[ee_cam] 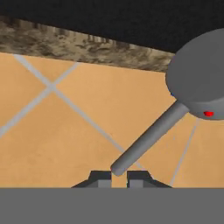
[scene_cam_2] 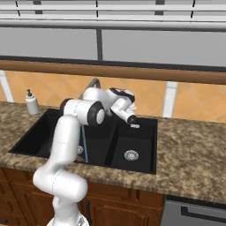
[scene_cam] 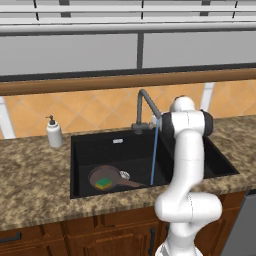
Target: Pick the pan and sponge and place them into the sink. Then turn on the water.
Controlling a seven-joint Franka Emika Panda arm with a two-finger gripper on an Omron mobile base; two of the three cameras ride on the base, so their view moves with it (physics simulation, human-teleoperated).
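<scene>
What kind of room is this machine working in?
A kitchen, though a computer-drawn one. A black double sink is set into a speckled stone counter, with a faucet running water beside a pan, a soap bottle beside it, and wooden cabinets below.

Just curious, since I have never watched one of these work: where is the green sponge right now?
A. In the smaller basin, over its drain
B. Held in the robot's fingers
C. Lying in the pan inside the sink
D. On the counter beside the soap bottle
C: the left base view shows the sponge lying in the pan, down in the sink.
</scene>
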